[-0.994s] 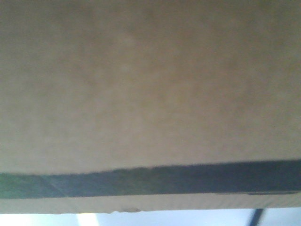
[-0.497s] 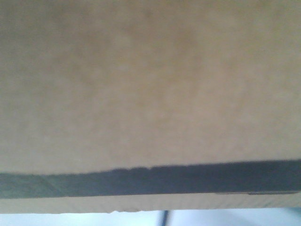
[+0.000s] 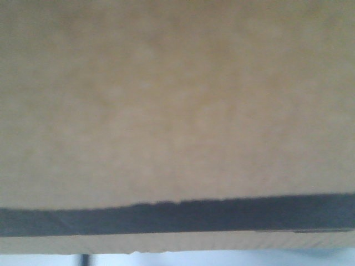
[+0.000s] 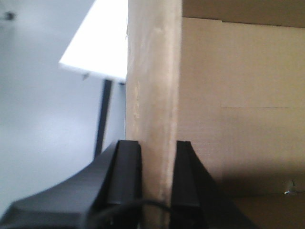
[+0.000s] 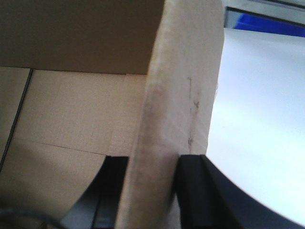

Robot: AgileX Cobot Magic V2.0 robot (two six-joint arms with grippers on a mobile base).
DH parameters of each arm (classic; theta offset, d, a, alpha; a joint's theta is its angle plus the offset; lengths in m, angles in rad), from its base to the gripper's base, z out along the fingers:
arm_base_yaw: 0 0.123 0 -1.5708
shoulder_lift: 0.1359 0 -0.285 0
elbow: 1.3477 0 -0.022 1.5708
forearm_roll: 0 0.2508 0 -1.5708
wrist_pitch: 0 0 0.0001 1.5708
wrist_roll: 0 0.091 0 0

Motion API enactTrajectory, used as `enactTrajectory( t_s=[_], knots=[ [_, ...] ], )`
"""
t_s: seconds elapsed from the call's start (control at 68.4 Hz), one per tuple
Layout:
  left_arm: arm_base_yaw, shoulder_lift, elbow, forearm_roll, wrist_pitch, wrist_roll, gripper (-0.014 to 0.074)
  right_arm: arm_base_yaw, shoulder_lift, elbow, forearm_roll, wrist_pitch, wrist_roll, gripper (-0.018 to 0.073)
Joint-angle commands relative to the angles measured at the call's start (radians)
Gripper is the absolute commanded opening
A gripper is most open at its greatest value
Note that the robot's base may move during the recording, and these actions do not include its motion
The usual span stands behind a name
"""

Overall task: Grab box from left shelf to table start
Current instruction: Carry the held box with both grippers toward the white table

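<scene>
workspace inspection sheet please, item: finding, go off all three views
surface: table pale and plain, beside the box.
job's things: box fills the front view, dark band low on it; shelf not made out.
clutter: nothing seen.
grippers: left gripper shut on one box wall; right gripper shut on another wall.
cables: thin dark cable at the left gripper's base.
surroundings: white panel on a dark leg; blue strip far off.
</scene>
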Motion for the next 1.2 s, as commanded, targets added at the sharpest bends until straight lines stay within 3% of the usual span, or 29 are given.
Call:
enactTrajectory(
  t_s=[0.0, 1.184],
  knots=[
    [-0.005, 0.005, -0.037, -0.015, -0.162, -0.019, -0.009, -0.004, 0.017, -0.03, -0.021, -0.137, -0.006, 0.0064],
    [-0.005, 0.009, -0.037, -0.019, -0.162, -0.019, -0.009, -0.004, 0.017, -0.03, -0.021, -0.135, -0.006, 0.0064]
  ],
)
